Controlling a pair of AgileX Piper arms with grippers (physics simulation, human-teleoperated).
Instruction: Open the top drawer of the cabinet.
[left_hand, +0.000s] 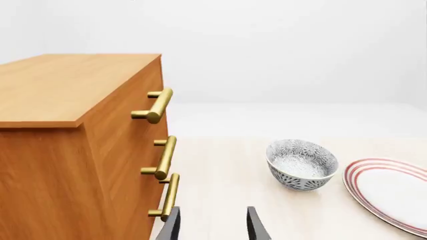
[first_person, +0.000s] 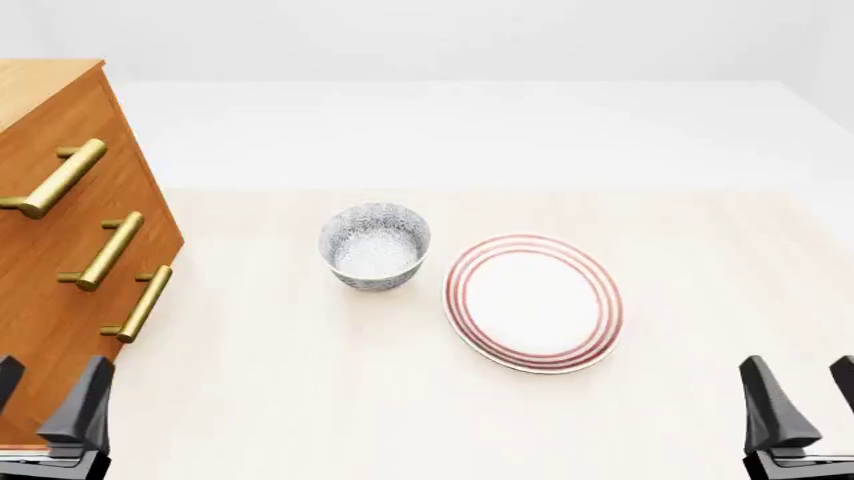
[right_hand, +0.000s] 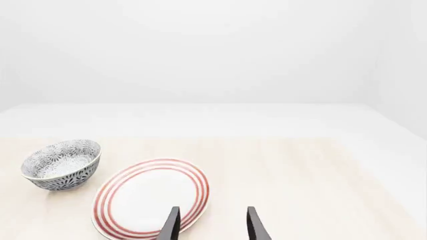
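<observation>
Nothing started yet: my left gripper (first_person: 47, 405) is parked low by the near corner of the cabinet (first_person: 54, 260), fingers spread apart and holding nothing, and my right gripper (first_person: 801, 400) sits well off on the other side, also spread and empty. Step in hand is the approach to the handle. The top drawer (left_hand: 123, 107) is flush with the cabinet front, not pulled out at all; its brass handle (left_hand: 155, 105) is above and ahead of my left fingers (left_hand: 172, 225), with the two lower handles stacked between it and me. My guess at the next move: lift the left gripper up past the lower two bars, line the spread fingers across the top bar, close on it, then pull straight out away from the cabinet face. Risk I see is catching the middle handle (left_hand: 162, 158) instead, since they look alike and sit close. Counts: one cabinet, three drawers, three brass handles, one patterned bowl (first_person: 375, 246), one red-ringed plate (first_person: 534, 302), two grippers. Bowl is ahead of my left gripper and off toward the right arm, plate just beside it and closer to my right gripper; both are well apart from the cabinet.
</observation>
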